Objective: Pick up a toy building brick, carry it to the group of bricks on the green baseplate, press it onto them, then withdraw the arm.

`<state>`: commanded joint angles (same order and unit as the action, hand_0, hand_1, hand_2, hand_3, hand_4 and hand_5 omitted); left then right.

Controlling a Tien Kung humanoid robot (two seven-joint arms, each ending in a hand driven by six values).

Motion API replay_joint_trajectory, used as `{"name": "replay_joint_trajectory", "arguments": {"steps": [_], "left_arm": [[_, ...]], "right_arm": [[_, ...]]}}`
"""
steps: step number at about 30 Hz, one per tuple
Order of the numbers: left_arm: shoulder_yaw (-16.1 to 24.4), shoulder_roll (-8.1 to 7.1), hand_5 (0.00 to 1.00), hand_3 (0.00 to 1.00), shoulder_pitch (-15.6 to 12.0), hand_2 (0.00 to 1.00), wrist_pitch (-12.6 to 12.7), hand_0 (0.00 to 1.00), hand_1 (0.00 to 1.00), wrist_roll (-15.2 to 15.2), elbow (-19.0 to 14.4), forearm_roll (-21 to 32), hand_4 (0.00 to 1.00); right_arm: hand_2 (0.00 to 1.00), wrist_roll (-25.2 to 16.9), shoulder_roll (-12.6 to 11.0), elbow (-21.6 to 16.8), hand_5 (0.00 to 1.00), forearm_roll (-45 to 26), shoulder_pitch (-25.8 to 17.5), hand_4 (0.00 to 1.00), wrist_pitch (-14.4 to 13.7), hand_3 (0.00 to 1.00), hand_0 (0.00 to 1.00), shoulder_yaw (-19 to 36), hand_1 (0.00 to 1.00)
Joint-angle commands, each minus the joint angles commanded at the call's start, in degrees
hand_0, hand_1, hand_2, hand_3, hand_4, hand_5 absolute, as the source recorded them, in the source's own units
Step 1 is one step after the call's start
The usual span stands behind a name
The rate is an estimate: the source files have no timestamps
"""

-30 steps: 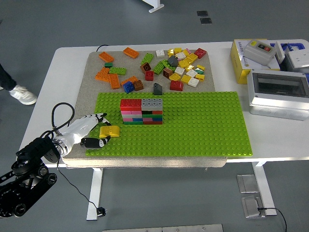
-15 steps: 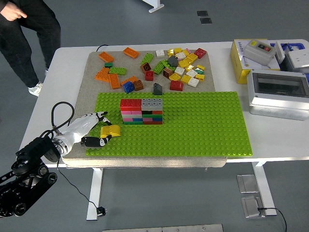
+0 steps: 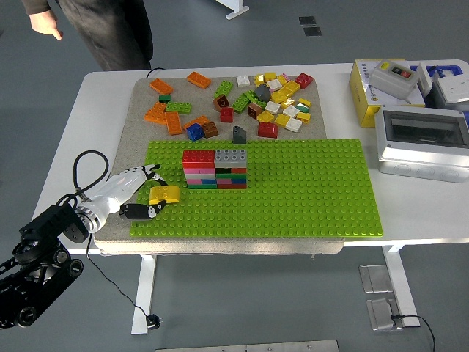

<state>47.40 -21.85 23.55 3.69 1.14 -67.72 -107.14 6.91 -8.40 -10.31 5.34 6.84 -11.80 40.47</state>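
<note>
A green baseplate (image 3: 293,191) lies on a grey mat. On it stands a stacked group of bricks (image 3: 215,169), red-topped on the left and grey-topped on the right. A yellow brick (image 3: 165,194) sits at the baseplate's left edge, held between the fingers of my left hand (image 3: 143,195). The hand is white with black fingertips, left of the stack and about a brick's width from it. Loose bricks (image 3: 249,99) lie on the mat behind the baseplate. My right arm is out of view.
Orange bricks (image 3: 165,114) lie at the mat's back left. A yellow box (image 3: 363,92) and grey electrical boxes (image 3: 421,143) stand at the table's right. A person in dark clothes (image 3: 102,26) stands at the far left corner, one hand hanging.
My left hand with the yellow brick has shifted slightly left and back. The person has walked from the far left to the table's back left corner.
</note>
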Motion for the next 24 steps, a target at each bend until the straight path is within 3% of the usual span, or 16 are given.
{"name": "replay_joint_trajectory", "arguments": {"steps": [4, 11, 15, 20, 24], "left_arm": [[-0.19, -2.44, 0.217, 0.511, 0.24, 0.98, -1.14, 0.998, 0.982, -1.31, -3.19, -1.24, 0.608], [-1.71, -9.76, 0.209, 0.511, 1.77, 0.974, -4.29, 0.998, 0.979, -4.77, -11.18, -4.27, 0.6], [-1.76, -13.63, 0.21, 0.513, 3.98, 0.98, -7.25, 0.998, 0.976, -7.59, -15.18, -1.44, 0.591], [1.47, -15.19, 0.211, 0.517, 5.96, 0.971, -10.14, 0.998, 0.976, -10.03, -20.3, 4.18, 0.598], [3.83, -14.06, 0.218, 0.519, 7.31, 0.967, -13.05, 0.998, 0.977, -12.8, -23.28, 8.98, 0.597]], "right_arm": [[0.745, -0.05, -0.13, 0.0, 0.854, -0.08, 0.08, 0.525, -0.05, 0.746, 0.769, 0.09, 0.716], [0.744, 0.04, -0.47, 0.0, 0.853, 0.27, 0.18, 0.525, -0.25, 0.746, 0.769, 0.34, 0.716], [0.744, 0.04, -0.73, 0.0, 0.853, 0.66, 0.15, 0.525, -0.34, 0.746, 0.77, 0.83, 0.717], [0.745, -0.13, -1.05, 0.0, 0.854, 0.68, 0.18, 0.525, -0.41, 0.746, 0.769, 0.84, 0.716], [0.745, -0.56, -1.27, 0.0, 0.852, -1.0, 0.24, 0.526, -0.37, 0.745, 0.766, -0.54, 0.716]]}}
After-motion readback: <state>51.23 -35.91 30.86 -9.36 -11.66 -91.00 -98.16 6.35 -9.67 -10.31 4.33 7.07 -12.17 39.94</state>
